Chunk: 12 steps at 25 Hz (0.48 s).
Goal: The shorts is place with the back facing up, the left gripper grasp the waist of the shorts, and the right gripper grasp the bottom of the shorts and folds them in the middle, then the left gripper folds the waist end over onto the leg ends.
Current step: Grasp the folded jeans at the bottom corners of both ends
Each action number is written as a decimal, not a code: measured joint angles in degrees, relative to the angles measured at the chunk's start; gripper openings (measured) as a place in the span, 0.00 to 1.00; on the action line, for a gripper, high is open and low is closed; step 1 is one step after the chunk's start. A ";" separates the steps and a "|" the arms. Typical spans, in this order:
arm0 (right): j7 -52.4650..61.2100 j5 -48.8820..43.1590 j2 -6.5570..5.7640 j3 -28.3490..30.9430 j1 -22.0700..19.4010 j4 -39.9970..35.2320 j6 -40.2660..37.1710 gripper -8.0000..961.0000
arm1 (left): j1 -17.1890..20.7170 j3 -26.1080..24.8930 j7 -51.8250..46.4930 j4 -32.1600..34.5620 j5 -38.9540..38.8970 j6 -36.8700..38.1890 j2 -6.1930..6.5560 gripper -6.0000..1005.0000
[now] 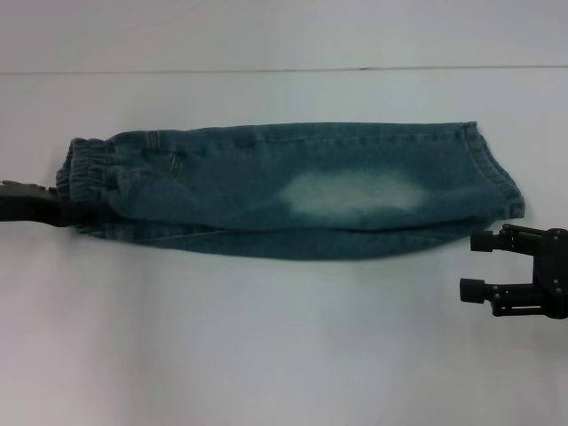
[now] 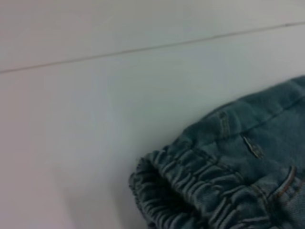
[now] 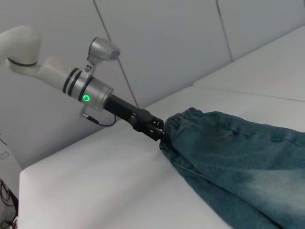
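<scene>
Shorts (image 1: 293,195) lie flat on the white table (image 1: 266,346), already doubled lengthwise, one leg over the other, folded edge on the side nearer me. Waist of the shorts (image 1: 89,173), ruffled elastic, at my left; leg ends (image 1: 497,173) at my right. My left gripper (image 1: 64,211) is at the near corner of the waist, fingers open at the gathered band, not pinching it; from the right wrist camera the left gripper (image 3: 159,131) meets the elastic directly. My right gripper (image 1: 479,264) sits off the shorts, just near-side of the leg ends, fingers spread, holding nothing. Bare table all round the shorts. A thin seam line (image 1: 284,69) runs across the table beyond the shorts.
</scene>
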 joint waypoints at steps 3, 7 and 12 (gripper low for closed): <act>0.00 0.00 0.06 0.00 -0.13 0.15 0.52 0.98 | 0.44 1.16 0.21 0.12 0.00 -0.84 -0.13 0.92; -0.12 0.00 0.09 0.00 -0.25 0.70 1.02 0.98 | 1.23 0.90 0.37 0.77 -0.28 -1.58 -0.25 0.82; -0.22 0.01 0.10 0.00 -0.27 0.78 1.50 0.98 | 1.35 1.18 0.63 0.88 -0.32 -1.65 -0.33 0.62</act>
